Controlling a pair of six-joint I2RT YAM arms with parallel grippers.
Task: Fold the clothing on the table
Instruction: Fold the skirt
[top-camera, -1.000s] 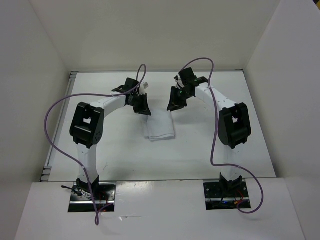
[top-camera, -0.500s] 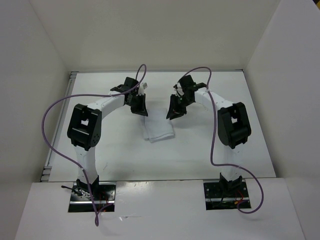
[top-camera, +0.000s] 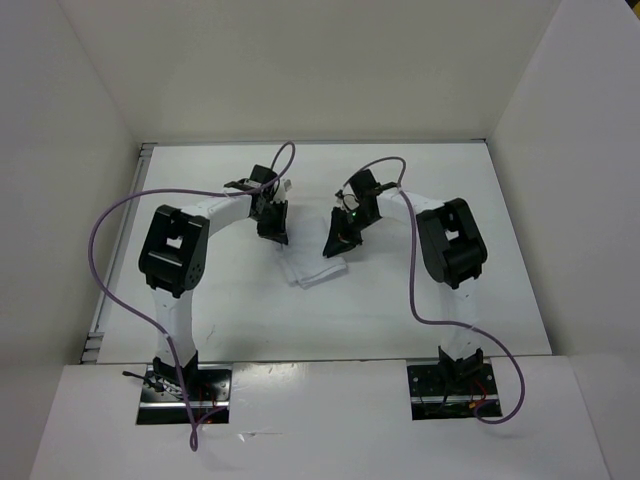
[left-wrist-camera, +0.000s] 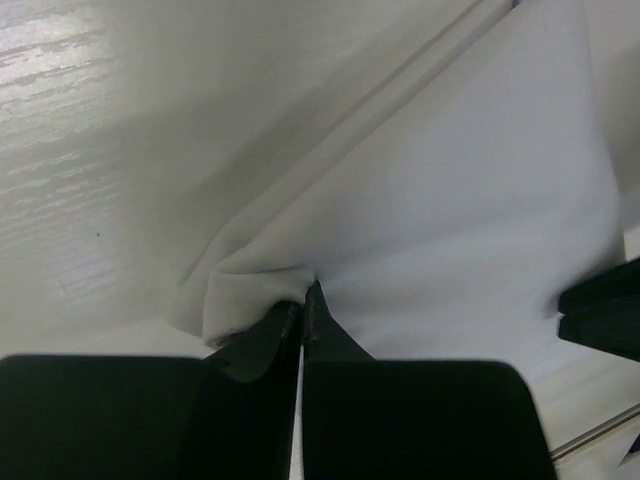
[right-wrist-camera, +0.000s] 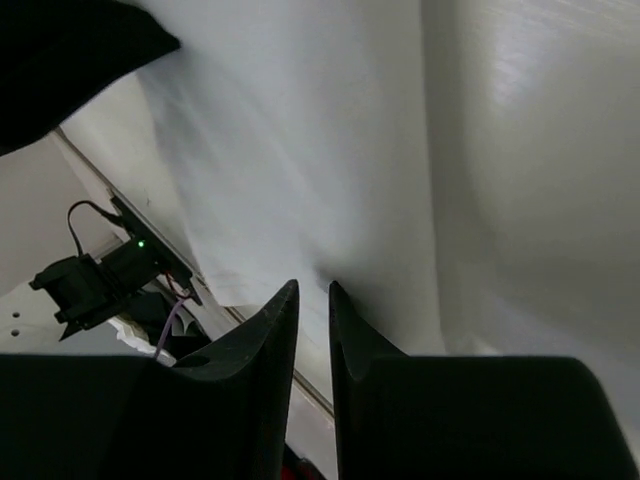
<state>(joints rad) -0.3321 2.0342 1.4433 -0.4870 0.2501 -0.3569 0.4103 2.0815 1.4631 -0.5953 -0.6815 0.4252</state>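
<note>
The cloth (top-camera: 316, 268) lies mid-table (top-camera: 480, 260), between my two grippers. From above I see only that my left gripper (top-camera: 272, 232) and right gripper (top-camera: 336, 247) hang over its left and right sides; the fingertips are hidden there. My left wrist view settles it: the left jaws (left-wrist-camera: 303, 300) are pressed together on a puckered corner of the cloth (left-wrist-camera: 450, 220), which stretches away taut. In my right wrist view the jaws (right-wrist-camera: 312, 295) stand a narrow slit apart at the cloth's (right-wrist-camera: 300, 130) edge, and I cannot tell whether they grip it. Since a second ago both grippers have drawn nearer my bases, and the cloth shows smaller from above.
</note>
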